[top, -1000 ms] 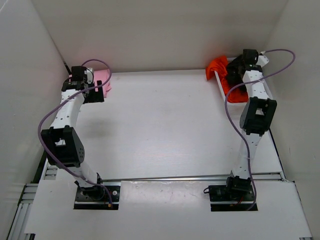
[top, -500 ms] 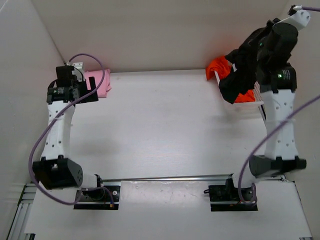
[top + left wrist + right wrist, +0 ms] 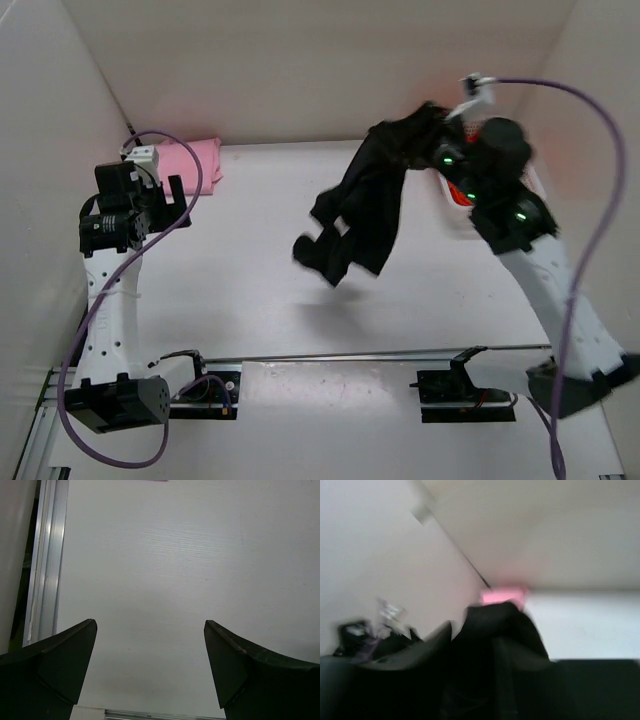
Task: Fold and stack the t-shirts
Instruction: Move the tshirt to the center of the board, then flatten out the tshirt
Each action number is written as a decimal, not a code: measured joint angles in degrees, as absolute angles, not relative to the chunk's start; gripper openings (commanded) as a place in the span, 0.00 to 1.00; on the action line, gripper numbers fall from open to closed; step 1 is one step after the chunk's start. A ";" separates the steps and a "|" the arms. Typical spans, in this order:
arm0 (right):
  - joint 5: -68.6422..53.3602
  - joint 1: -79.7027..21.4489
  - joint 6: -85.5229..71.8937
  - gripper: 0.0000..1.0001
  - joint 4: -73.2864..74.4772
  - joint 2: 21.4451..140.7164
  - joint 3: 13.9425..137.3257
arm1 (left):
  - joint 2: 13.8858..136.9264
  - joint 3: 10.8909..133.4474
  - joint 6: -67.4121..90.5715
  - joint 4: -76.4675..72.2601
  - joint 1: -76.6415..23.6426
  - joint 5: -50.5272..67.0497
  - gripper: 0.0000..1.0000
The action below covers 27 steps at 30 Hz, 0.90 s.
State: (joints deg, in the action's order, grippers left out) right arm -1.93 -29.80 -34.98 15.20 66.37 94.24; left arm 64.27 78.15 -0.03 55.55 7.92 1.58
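Left gripper: fingers wide apart, nothing between them, only bare tabletop under them. It hangs over the far-left part of the tabletop, pointing down.

Right gripper: raised high over the far-right part of the tabletop. Black t-shirt is bunched at it, upper end right at the gripper. The rest trails down and left in mid-air over the tabletop's middle, clear of the surface, with a faint shadow below. Right wrist view is badly blurred, dark fabric fills the lower half. Cannot tell if this gripper is apart or clamped on the black t-shirt.

Pink t-shirt: lies folded flat in the far-left corner of the tabletop, against the back wall, just beyond the left gripper and not touched. It also shows as a pink smear in the right wrist view.

Orange-red t-shirt: only a small sliver shows at the far-right edge of the tabletop, mostly hidden behind the right arm. Cannot tell how it lies.
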 measured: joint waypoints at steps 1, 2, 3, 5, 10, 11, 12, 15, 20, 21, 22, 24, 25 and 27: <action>-2.24 -30.00 -35.83 0.83 16.49 68.51 91.94 | 64.36 77.93 -0.03 55.81 8.05 1.74 1.00; -2.87 -29.87 -36.03 0.85 18.31 71.83 90.85 | 64.38 77.67 -0.03 55.88 8.19 2.04 1.00; -3.49 -29.58 -36.03 0.85 20.45 75.92 90.89 | 64.38 77.54 -0.03 56.01 8.27 2.24 1.00; -3.55 -28.40 -35.53 0.83 27.20 86.80 93.71 | 64.38 77.41 -0.03 56.27 8.29 2.68 1.00; 1.26 -28.29 -33.12 0.85 39.38 104.38 91.88 | 64.27 76.20 -0.03 56.90 8.14 3.64 1.00; 1.80 -29.91 -32.75 0.85 41.01 103.57 88.73 | 64.18 75.35 -0.03 56.93 8.14 3.70 1.00; 1.96 -32.23 -32.49 0.85 41.67 102.06 85.89 | 64.16 74.30 -0.03 57.04 8.14 3.79 1.00; 1.28 -41.25 -32.16 0.83 40.86 95.20 78.54 | 64.29 71.40 -0.03 57.43 8.14 3.97 1.00; -0.40 -52.93 -32.62 0.83 37.45 90.45 72.60 | 64.34 69.71 -0.03 58.17 8.14 4.86 1.00; -0.49 -54.19 -32.71 0.83 37.06 91.39 72.16 | 64.34 69.71 -0.03 58.17 8.14 5.06 1.00; -0.69 -55.37 -32.95 0.83 36.88 92.90 71.83 | 64.34 69.71 -0.03 58.17 8.12 5.23 1.00; -0.93 -56.80 -33.58 0.83 35.90 96.07 71.35 | 64.31 69.65 -0.03 58.17 8.14 5.50 1.00; -1.30 -57.14 -34.09 0.83 35.48 97.89 71.33 | 64.31 69.56 -0.03 58.15 8.14 5.65 1.00; -1.65 -57.23 -34.46 0.82 34.33 100.44 71.29 | 64.27 69.04 -0.03 58.04 8.14 6.20 1.00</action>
State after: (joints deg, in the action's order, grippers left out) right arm -1.65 -57.23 -34.46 34.33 100.44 71.29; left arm 64.27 69.04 -0.03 58.04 8.14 6.20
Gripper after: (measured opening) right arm 0.825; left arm 0.990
